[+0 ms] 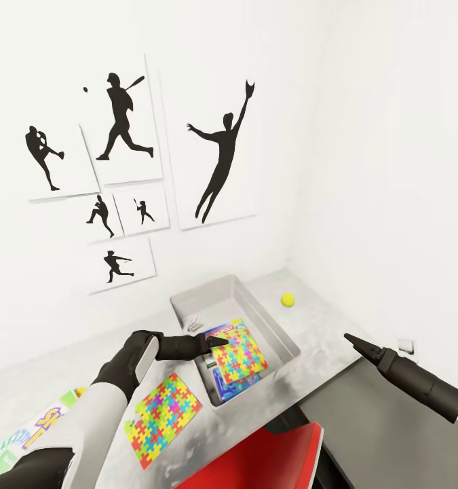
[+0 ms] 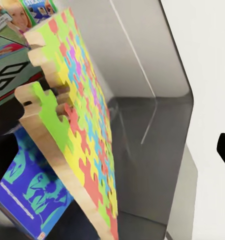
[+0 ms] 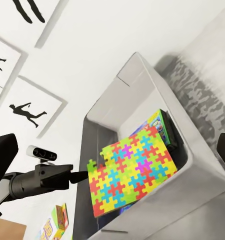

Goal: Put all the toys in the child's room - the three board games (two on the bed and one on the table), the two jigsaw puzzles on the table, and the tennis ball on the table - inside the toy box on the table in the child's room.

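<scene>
Overhead, a white wall hung with black baseball-player silhouette pictures (image 1: 218,146) is seen behind the table (image 1: 323,319). One jigsaw puzzle (image 1: 238,352) is let go between the left gripper's wide-open fingers, tilted inside the toy box (image 1: 188,305), over partly hidden board games (image 2: 27,190). A second jigsaw puzzle (image 1: 163,418) lies beside the box, the tennis ball (image 1: 288,299) beyond it. The Skip-Bo box (image 1: 22,438) is cut off. The right gripper (image 1: 356,341) hangs clear; its spread cannot be judged.

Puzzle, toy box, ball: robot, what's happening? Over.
Left gripper wide open, puzzle released, tilted in toy box. Right gripper holds nothing. Second puzzle, ball on table. Nothing blocking.
</scene>
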Controlling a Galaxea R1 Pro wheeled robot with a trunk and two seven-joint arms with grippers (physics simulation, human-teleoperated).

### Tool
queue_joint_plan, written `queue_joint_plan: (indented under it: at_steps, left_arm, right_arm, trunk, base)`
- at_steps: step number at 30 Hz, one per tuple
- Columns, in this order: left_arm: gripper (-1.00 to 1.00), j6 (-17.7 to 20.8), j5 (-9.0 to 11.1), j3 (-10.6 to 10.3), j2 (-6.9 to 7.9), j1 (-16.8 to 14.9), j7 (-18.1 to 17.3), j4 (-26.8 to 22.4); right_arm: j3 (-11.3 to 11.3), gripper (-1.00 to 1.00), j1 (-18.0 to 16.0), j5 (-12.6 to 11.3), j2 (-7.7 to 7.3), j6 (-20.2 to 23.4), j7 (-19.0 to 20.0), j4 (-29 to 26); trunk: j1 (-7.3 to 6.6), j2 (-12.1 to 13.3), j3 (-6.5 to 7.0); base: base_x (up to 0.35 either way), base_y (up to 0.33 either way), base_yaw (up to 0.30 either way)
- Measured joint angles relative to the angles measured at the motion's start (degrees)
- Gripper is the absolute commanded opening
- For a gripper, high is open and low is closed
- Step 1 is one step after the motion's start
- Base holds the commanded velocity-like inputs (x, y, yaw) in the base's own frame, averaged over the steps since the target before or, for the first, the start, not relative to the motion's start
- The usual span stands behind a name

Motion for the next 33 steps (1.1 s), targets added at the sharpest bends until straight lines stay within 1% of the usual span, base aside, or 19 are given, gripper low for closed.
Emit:
queue_joint_plan:
  at_steps: [16,17,19,20,23,28,33]
  left_arm:
    - [1.0,-0.14,0.25,0.5,0.55,-0.01,-1.01,0.82]
    - [1.0,-0.11,0.07,0.53,0.55,0.0,-0.97,0.77]
    - [1.0,-0.62,-0.95,0.53,0.58,0.06,-0.78,-0.22]
    - [1.0,-0.63,-0.93,0.55,0.62,0.08,-0.89,-1.05]
    - [1.0,-0.63,-0.89,0.55,0.84,0.16,-2.57,-3.42]
    - [1.0,-0.65,-1.0,0.56,0.98,0.2,-6.01,-4.49]
    - [1.0,-0.65,-1.03,0.58,1.0,0.21,-6.73,-4.63]
  right_arm:
    - [0.0,1.0,-0.01,0.0,0.0,0.0,0.0,0.08]
    - [0.0,1.0,0.01,0.01,0.0,0.0,0.0,0.05]
    - [0.0,1.0,0.0,0.01,0.0,0.0,0.0,0.04]
    - [0.0,1.0,0.0,0.01,0.0,0.0,0.0,0.05]
    - [0.0,1.0,-0.01,0.01,0.0,0.0,0.0,0.03]
    - [0.0,1.0,0.0,0.01,0.0,0.0,0.0,0.02]
    - [0.0,1.0,-0.01,0.01,0.0,0.0,0.0,0.06]
  trunk:
    - [0.0,0.0,0.0]
    - [0.0,0.01,0.0]
    - [0.01,0.03,-0.01]
    - [0.01,0.03,-0.01]
    - [0.01,0.03,-0.01]
    - [0.01,0.03,-0.01]
    - [0.01,0.03,-0.01]
  base:
    - [0.0,0.0,0.0]
    - [0.0,0.0,0.0]
    - [0.0,0.0,0.0]
    - [0.0,0.0,0.0]
    - [0.0,0.0,0.0]
    - [0.0,0.0,0.0]
    - [0.0,0.0,0.0]
